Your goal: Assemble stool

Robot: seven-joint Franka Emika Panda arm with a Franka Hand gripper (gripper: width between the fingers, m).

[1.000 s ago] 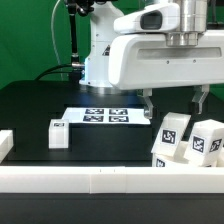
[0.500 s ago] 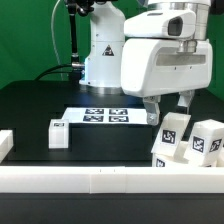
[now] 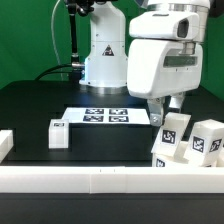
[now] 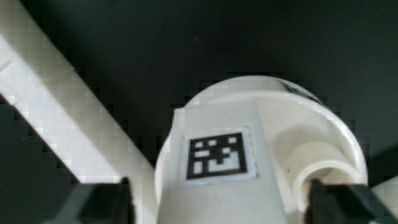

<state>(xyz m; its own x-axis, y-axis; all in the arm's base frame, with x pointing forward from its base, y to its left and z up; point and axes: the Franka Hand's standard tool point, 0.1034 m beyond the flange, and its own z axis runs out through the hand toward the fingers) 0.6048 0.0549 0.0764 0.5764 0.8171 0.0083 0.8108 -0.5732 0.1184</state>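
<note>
Step in hand looks like screwing the leg into the seat. Gripper (image 3: pixel 164 112) hangs right over the tagged leg (image 3: pixel 172 134) at the exterior view's right, with a second leg (image 3: pixel 207 140) just beside it and both near the front rail (image 3: pixel 100 180). In the wrist view the fingers (image 4: pixel 107 200) stand apart, straddling the leg without clamping it (blurry, but a gap shows on one side). Next move calls for a square close on the flanks, then a turn to screw the leg in. The leg is smooth, hard white plastic, blocky with a rounded end. Third leg (image 3: pixel 58 133) sits well apart, by the marker board (image 3: pixel 100 116). Seat in view under the tagged leg.
</note>
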